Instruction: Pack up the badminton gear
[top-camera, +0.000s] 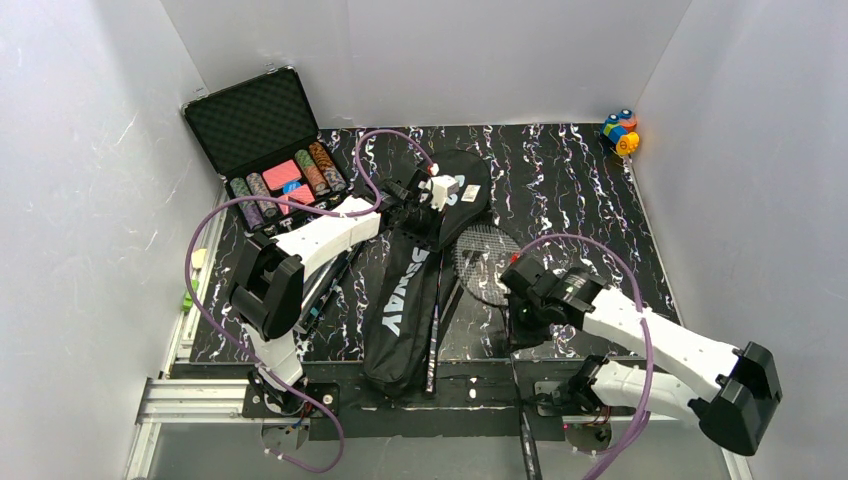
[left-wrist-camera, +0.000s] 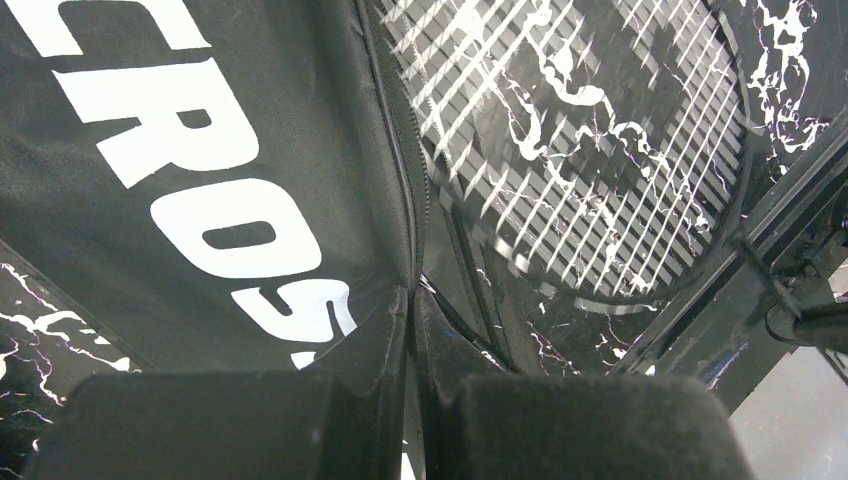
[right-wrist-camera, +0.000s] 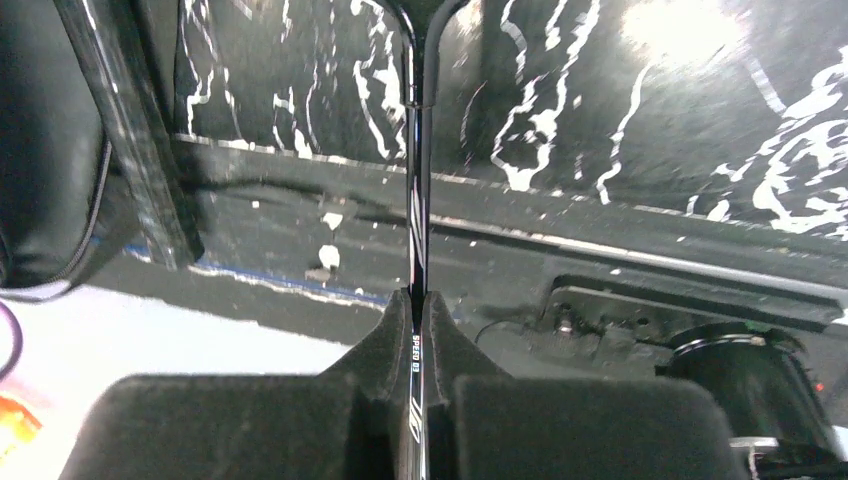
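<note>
The big black "CROSSWAY" bag (top-camera: 400, 300) lies lengthwise in the middle of the marbled table. My left gripper (top-camera: 442, 205) is over its wide end. In the left wrist view that gripper (left-wrist-camera: 412, 292) is shut on the bag's (left-wrist-camera: 200, 150) zip edge. Just beside the edge lies a strung racket head (left-wrist-camera: 580, 150). That racket head (top-camera: 487, 258) rests right of the bag. My right gripper (top-camera: 520, 288) holds the shaft below it. In the right wrist view the shaft (right-wrist-camera: 415, 200) runs between the shut gripper (right-wrist-camera: 418, 300). A second thin shaft (top-camera: 437, 325) lies along the bag's right side.
An open black case of poker chips (top-camera: 270, 150) stands at the back left. Colourful toy blocks (top-camera: 620, 132) sit in the back right corner. White walls close in three sides. A long dark thing (top-camera: 328, 285) lies left of the bag, partly under my left arm.
</note>
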